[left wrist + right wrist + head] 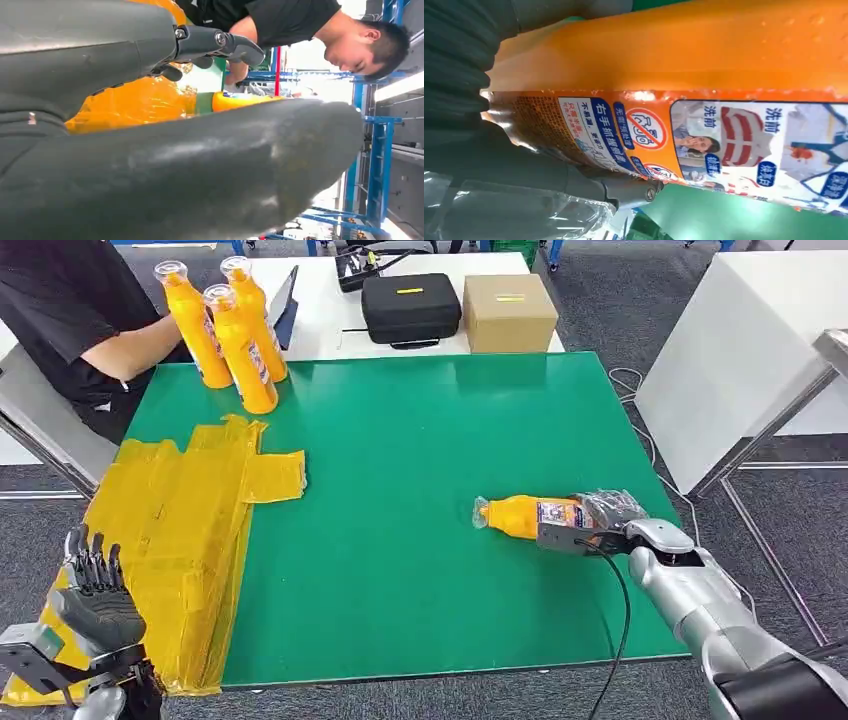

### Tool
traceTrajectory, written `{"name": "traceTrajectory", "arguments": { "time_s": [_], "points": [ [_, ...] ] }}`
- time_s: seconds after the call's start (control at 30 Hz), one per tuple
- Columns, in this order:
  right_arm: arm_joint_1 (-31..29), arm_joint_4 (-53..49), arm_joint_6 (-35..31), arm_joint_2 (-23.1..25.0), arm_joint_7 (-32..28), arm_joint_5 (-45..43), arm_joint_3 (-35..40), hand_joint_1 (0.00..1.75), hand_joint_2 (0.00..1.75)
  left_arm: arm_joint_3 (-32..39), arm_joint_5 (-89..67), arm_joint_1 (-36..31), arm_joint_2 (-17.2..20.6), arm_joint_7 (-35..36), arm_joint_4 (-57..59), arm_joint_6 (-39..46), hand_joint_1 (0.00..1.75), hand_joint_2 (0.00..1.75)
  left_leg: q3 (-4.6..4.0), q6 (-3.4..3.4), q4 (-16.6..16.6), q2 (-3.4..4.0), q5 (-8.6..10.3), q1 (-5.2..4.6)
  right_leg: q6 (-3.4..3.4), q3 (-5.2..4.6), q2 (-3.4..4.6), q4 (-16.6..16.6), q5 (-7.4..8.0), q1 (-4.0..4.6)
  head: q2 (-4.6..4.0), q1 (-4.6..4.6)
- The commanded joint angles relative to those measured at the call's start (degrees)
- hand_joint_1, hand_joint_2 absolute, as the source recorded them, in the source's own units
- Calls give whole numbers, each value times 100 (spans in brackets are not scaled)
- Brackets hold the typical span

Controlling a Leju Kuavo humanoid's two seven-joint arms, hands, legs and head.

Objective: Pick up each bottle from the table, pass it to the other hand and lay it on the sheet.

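Green tabletop (pixel 420 460), yellow sheet (pixel 170 530) draped over its left edge. Three upright bottles (pixel 235 330) at far left corner. Near right edge, lying bottle (pixel 525 515) gripped by right hand (pixel 610 512). Left hand (pixel 95 590) empty, fingers spread, at near left corner.

Big open stretch of green table (pixel 400 490) through the middle of the frame, plenty of room for a hand to cross between the lying bottle (pixel 525 515) at lower right and the yellow sheet (pixel 170 530) at left. Upper left is crowded: 3 upright bottles (pixel 235 330) bunched at the table's far corner, with a person's arm (pixel 135 345) right beside them. Past the far edge at top center, a black case (pixel 410 307) and cardboard box (pixel 508 312) sit side by side. A cable (pixel 615 620) trails over the near edge at lower right.
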Motion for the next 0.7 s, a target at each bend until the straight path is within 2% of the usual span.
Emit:
{"name": "traceTrajectory", "arguments": {
  "time_s": [0.03,0.1,0.17,0.2,0.37,0.47,0.57,0.7],
  "points": [
    [687,-1458,-426,725,-424,-727,-434,175,175,-296,199,139,-134,400,11,-346,0,0,8,-15,-7,10,-2,6,-6,6,8,-9,2,8,0,-2],
    [1127,-2720,-609,1261,-138,-819,-262,175,175,-450,278,132,-273,509,-2,-475,0,0,12,-17,-11,29,-5,11,-8,8,27,-13,6,17,0,0],
    [1094,-3131,-890,1737,70,-820,79,175,175,-592,425,9,-425,590,37,-609,0,0,1,-22,-6,47,-9,15,-11,-5,47,-1,6,24,0,2],
    [1003,-3127,-1002,1941,168,-857,195,175,175,-671,490,-39,-469,642,44,-679,0,175,-1,-30,-3,54,-15,14,-15,-10,53,7,1,23,0,-2],
    [133,-2334,-1440,2872,419,-978,813,175,175,-973,705,-345,-681,797,-24,-722,0,175,-28,-24,10,25,-5,19,-11,-45,29,25,-3,20,2,-4],
    [-226,-1861,-1629,3336,464,-1016,1155,175,175,-1018,835,-424,-688,807,-101,-665,0,175,-37,-20,10,41,-3,18,-7,-55,42,31,2,22,2,0],
    [-293,-1714,-1700,3582,541,-1066,1345,175,175,-1036,862,-461,-683,802,-141,-622,0,175,-33,-24,8,47,-5,22,-8,-50,47,29,1,27,0,2],
    [-262,-1600,-1740,3601,552,-1153,1394,175,175,-1061,798,-537,-699,741,-69,-546,0,175,-25,-30,3,17,-5,26,-10,-30,16,16,-6,30,0,2]
  ]
}}
